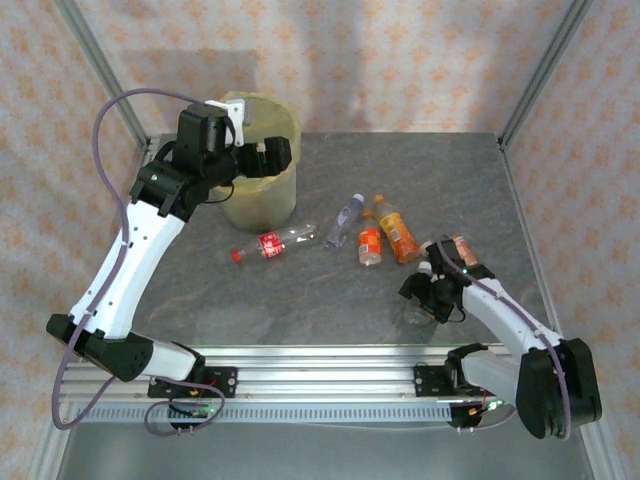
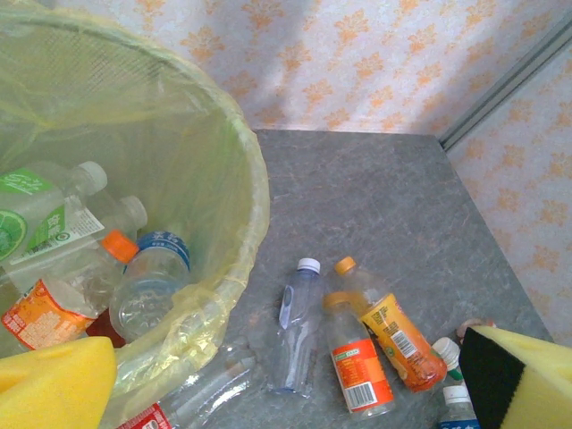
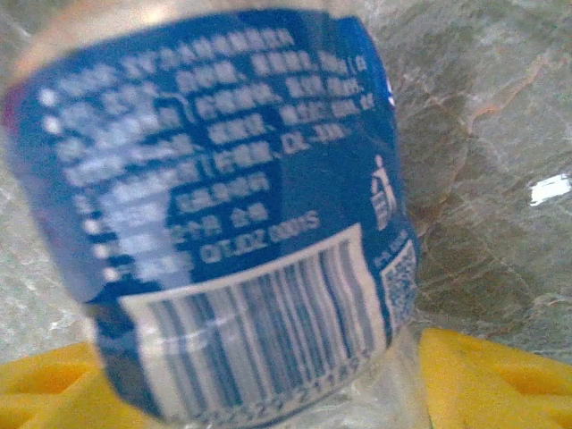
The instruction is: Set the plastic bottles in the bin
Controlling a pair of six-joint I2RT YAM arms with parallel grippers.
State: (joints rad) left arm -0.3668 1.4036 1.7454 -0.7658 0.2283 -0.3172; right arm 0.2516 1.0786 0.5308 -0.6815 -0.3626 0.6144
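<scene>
The pale yellow-green bin (image 1: 262,185) with its yellow bag stands at the back left; several plastic bottles (image 2: 152,277) lie inside it. My left gripper (image 1: 272,153) hovers open over the bin's right rim (image 2: 255,192), with nothing between its yellow pads (image 2: 54,384). On the table lie a red-label bottle (image 1: 265,245), a clear bottle (image 1: 345,220) and two orange-capped bottles (image 1: 370,245) (image 1: 398,232). My right gripper (image 1: 428,287) is low at the right. Its yellow pads (image 3: 492,375) are open on both sides of a blue-label bottle (image 3: 223,197).
Another bottle (image 1: 462,250) lies beside the right arm, and a white-capped one (image 2: 447,350) lies next to the orange pair. Metal frame posts (image 1: 535,75) stand at the table's back corners. The table's right edge (image 1: 530,250) is close to my right arm.
</scene>
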